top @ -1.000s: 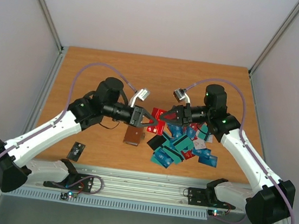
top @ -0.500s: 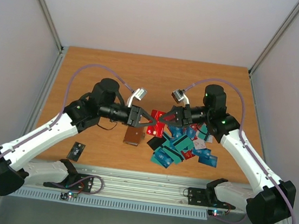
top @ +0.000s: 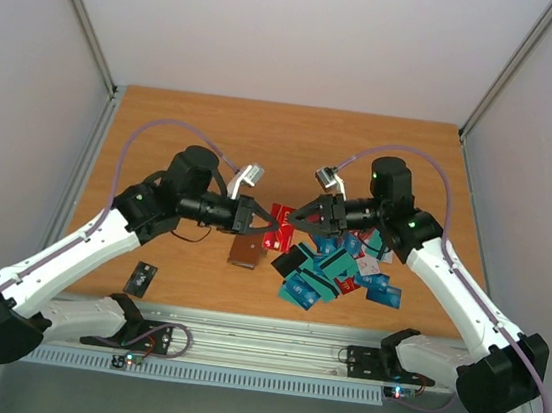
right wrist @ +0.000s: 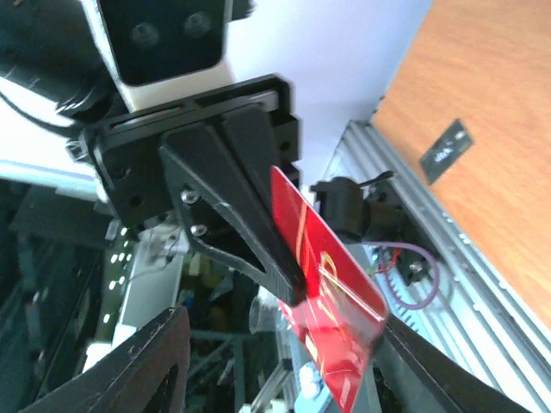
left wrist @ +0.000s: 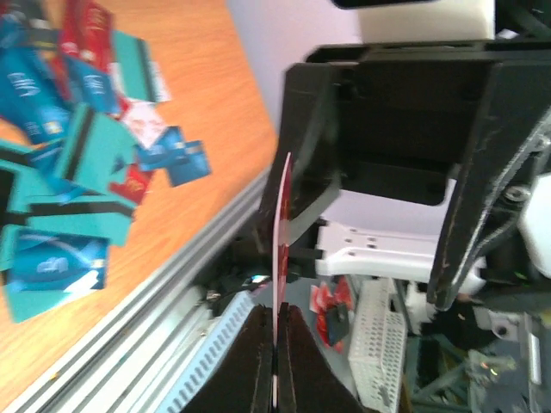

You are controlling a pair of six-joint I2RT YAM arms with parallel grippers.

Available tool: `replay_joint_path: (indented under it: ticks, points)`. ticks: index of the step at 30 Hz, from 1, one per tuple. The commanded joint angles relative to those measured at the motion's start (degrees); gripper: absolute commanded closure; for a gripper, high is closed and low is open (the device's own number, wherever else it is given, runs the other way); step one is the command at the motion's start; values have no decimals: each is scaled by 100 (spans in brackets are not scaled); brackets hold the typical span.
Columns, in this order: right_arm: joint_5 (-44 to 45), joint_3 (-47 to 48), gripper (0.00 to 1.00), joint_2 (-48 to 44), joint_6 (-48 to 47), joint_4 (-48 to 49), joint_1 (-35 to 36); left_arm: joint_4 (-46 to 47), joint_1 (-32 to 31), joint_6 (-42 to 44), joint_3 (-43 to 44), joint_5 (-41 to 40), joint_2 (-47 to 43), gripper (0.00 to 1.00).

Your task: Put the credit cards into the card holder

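Observation:
My left gripper (top: 267, 225) is shut on a red credit card (top: 277, 227), held in the air above the table. In the left wrist view the card (left wrist: 280, 232) stands edge-on, pinched between my closed fingertips (left wrist: 275, 353). My right gripper (top: 301, 219) faces it from the right, open, its fingers apart on either side of the card (right wrist: 331, 292) without pinching it. The brown card holder (top: 245, 252) lies on the table just below the left gripper. A heap of teal, blue, red and black credit cards (top: 334, 269) lies under the right gripper.
A single black card (top: 142, 277) lies alone at the near left of the wooden table (top: 194, 136). A metal rail (top: 261, 331) runs along the near edge. White walls close off the back and both sides.
The right gripper has opened and let go of the red card. The left gripper has shut on it and drawn it slightly left.

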Motion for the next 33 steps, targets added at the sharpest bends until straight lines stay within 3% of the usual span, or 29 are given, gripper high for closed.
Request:
replay_joint_path:
  ticks: [1, 6, 10, 20, 33]
  points:
    - [1366, 94, 42, 109, -641, -1478, 57, -2008, 102, 951, 484, -1597, -64, 100]
    - [2678, -455, 42, 404, -315, -1683, 336, -3493, 263, 1590, 541, -3552, -7, 100]
    - [3192, -583, 40, 982, 17, -1336, 877, -3845, 476, 1844, 310, -4259, 141, 100]
    - [3562, -590, 37, 2564, 525, -196, 1618, -3132, 1213, 2410, -206, -4020, 1062, 100]
    - [3454, -485, 34, 3539, 777, 809, 1684, -2413, 1337, 2655, -365, -3484, 2205, 100]
